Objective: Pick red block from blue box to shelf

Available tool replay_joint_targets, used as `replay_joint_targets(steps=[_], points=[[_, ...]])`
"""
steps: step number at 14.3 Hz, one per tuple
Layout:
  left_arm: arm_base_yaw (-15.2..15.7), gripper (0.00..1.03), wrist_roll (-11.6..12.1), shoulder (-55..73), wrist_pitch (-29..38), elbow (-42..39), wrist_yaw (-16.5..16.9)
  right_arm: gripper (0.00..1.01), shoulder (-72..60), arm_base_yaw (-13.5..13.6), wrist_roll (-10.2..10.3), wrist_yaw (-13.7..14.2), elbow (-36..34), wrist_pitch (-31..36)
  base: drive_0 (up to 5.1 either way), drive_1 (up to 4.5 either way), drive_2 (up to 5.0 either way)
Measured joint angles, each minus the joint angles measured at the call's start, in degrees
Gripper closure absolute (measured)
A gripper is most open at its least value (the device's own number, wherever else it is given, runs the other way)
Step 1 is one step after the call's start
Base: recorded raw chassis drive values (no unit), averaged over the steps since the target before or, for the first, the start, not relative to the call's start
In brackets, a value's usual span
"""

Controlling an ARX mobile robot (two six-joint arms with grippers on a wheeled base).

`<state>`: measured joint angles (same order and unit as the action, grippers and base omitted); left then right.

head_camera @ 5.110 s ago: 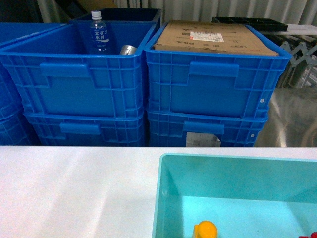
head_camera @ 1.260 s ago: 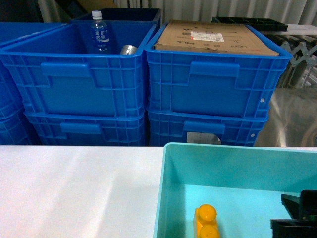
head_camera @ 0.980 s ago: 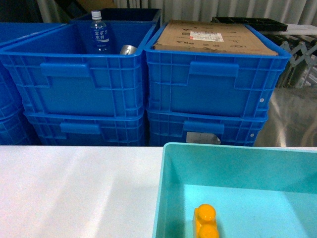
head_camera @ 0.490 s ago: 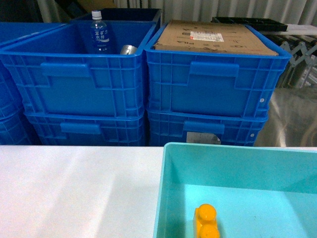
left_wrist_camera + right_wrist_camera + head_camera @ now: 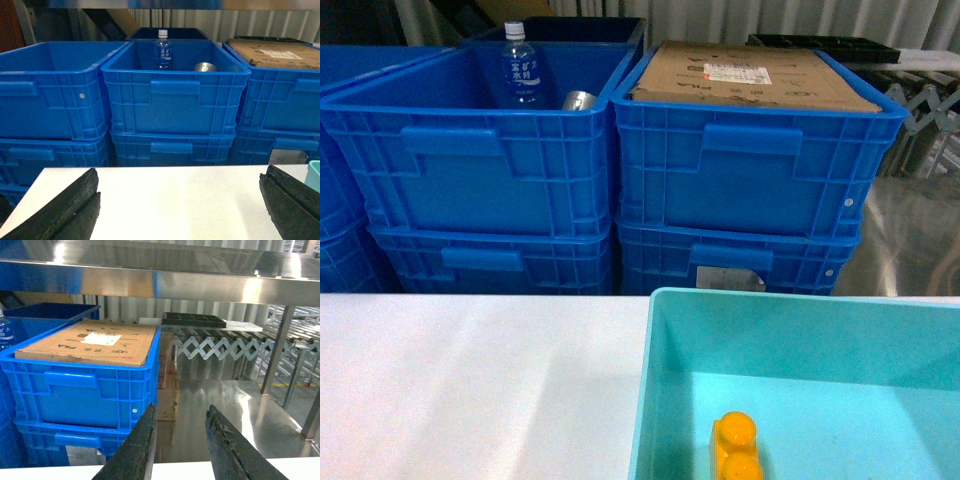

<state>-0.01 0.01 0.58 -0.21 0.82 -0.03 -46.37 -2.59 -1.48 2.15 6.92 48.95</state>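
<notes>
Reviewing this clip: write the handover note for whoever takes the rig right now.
Left gripper: open, holding nothing, over the white table.
Right gripper: jaws parted, nothing visible between them, raised facing the shelf beside the dark blue crates.
Red block: not in any view. The blue box shows only an orange-yellow block, though its near part is cropped.
Done: nothing confirmed.
Left: find the red block, place it on the shelf.

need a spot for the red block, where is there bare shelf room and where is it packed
Bare steel shelf lies right of the stacked crates, under the upper tier. The white table is bare left of the blue box. The left is crowded: crates side by side, one holding cardboard, another a bottle.
</notes>
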Motion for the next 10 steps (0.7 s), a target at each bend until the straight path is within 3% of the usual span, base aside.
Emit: replay_joint_targets(steps=[2,3,7,10], points=[[0.0,0.05,0.0,0.0,0.0,0.0,0.0,0.75,-3.5,-3.0,2.3,-5.8,2.7,-0.9,0.0,0.00,0.0],[0.0,0.05,0.0,0.0,0.0,0.0,0.0,0.75,-3.4,-3.3,2.5,-6.6,2.7,-0.9,0.0,0.00,0.0],[0.0,0.05,0.0,0.0,0.0,0.0,0.0,0.75,-0.7,-1.4,2.5,-4.2,2.6,-3.7,0.0,0.00,0.0],[0.0,0.05,0.0,0.0,0.0,0.0,0.0,0.75,0.7,-2.8,5.6,-6.1,2.6,-11.6,0.0,0.00,0.0]])
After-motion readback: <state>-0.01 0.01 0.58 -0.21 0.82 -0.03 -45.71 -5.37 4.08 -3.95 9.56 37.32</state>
